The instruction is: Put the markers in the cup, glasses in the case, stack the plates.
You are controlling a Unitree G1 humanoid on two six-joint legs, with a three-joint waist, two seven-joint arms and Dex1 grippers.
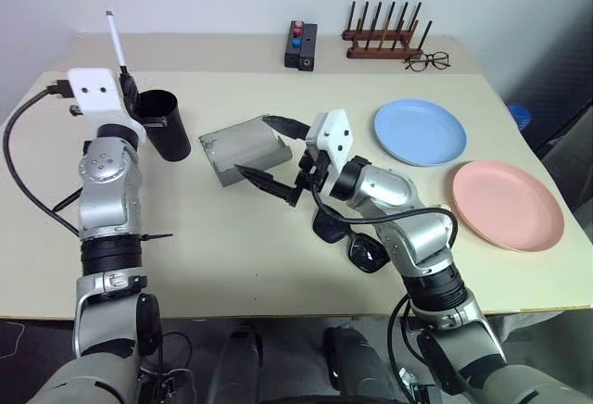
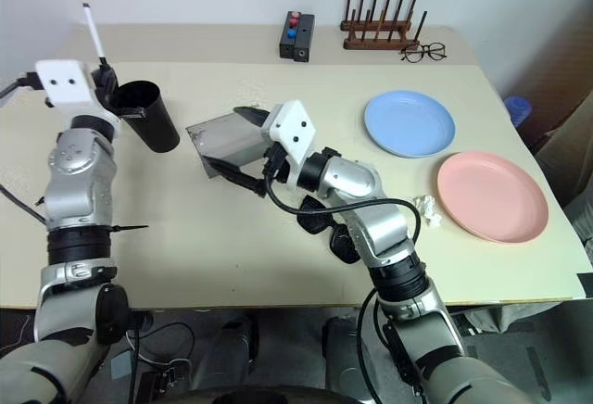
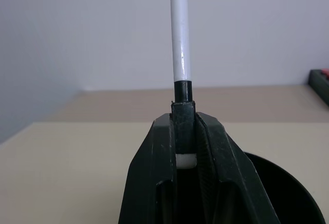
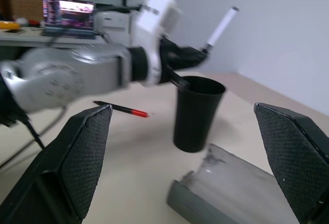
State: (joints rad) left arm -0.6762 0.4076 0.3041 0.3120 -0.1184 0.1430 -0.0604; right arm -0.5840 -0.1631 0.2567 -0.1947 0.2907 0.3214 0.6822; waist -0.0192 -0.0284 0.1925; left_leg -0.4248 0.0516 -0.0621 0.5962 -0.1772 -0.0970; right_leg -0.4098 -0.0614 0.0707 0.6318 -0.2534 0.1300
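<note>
My left gripper (image 1: 127,82) is shut on the black end of the white marker (image 1: 115,37), which points up beside the rim of the black cup (image 1: 165,124). The wrist view shows the marker (image 3: 181,34) clamped between the fingers. The black marker with a red cap (image 4: 123,110) lies on the table near my left arm. My right gripper (image 1: 273,154) stands open, its fingers in the air well above the grey case (image 1: 246,149), which lies open. The black sunglasses (image 1: 357,242) lie under my right forearm. The blue plate (image 1: 420,132) and pink plate (image 1: 507,205) sit side by side at the right.
At the back stand a black box with coloured buttons (image 1: 301,45), a wooden rack (image 1: 384,38) and thin-framed spectacles (image 1: 426,61). A small white crumpled scrap (image 2: 426,208) lies by the pink plate. The table's front edge runs close below the sunglasses.
</note>
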